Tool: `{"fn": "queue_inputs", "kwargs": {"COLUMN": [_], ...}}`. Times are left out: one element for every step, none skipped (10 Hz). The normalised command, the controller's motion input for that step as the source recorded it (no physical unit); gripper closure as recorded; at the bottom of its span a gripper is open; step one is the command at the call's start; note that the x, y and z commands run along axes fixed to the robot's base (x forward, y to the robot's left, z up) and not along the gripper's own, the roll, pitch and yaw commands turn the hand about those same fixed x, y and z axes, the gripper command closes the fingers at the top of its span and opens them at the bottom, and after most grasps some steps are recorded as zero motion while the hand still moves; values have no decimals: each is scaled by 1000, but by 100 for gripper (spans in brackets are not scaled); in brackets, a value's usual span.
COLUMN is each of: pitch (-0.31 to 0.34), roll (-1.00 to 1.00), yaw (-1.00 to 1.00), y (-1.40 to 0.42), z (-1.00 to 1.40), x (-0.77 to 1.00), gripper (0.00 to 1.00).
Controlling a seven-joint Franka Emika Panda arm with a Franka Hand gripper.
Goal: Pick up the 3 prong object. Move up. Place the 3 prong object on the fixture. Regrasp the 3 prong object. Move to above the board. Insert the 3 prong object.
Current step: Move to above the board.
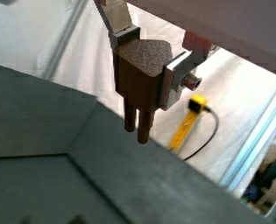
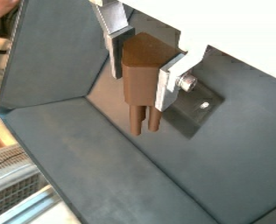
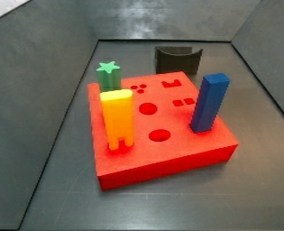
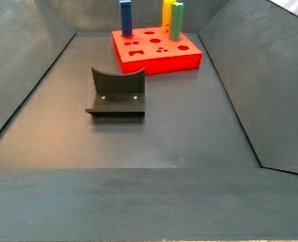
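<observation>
My gripper point(image 1: 147, 73) is shut on the 3 prong object point(image 1: 137, 77), a dark-brown piece held upright with its prongs hanging below the fingers point(image 1: 175, 77). It also shows in the other wrist view point(image 2: 140, 79), held in the gripper point(image 2: 143, 77) high over the grey bin floor. The gripper is out of both side views. The red board point(image 3: 169, 161) lies on the bin floor, with three small round holes near its back. The dark fixture point(image 3: 178, 60) stands behind it. Both also show in a side view: the board point(image 4: 164, 62) and the fixture point(image 4: 115, 93).
On the board stand an orange-yellow legged block point(image 3: 116, 117), a blue block point(image 3: 210, 102) and a green star point(image 3: 108, 69). Sloped grey bin walls point(image 3: 48, 99) ring the floor. Beyond the bin edge, a wrist view shows white cloth and a yellow device with a black cable point(image 1: 189, 127).
</observation>
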Motion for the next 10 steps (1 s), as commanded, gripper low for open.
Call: {"fn": "queue_inputs", "kwargs": {"pitch": [-96,-116,-127,-133,-136,-142,-147,-154,-157,-150], "roll": [-1000,-1000,-1000,-1000,-1000,-1000,-1000,-1000,-1000,-1000], "yaw": [-8,-11,-16,-24,-30,-41,-49,-57,-61,-63], "y": [-1000,-1000,-1000,-1000,-1000,-1000,-987,-681,-308,-123], "z": [275,290,275,281,284,286,289,199,89,35], "x": [-620,-668,-677,-690,-706,-737,-769,-569,-311,-174], "gripper": [100,100,100,100,100,100,100,100,100,100]}}
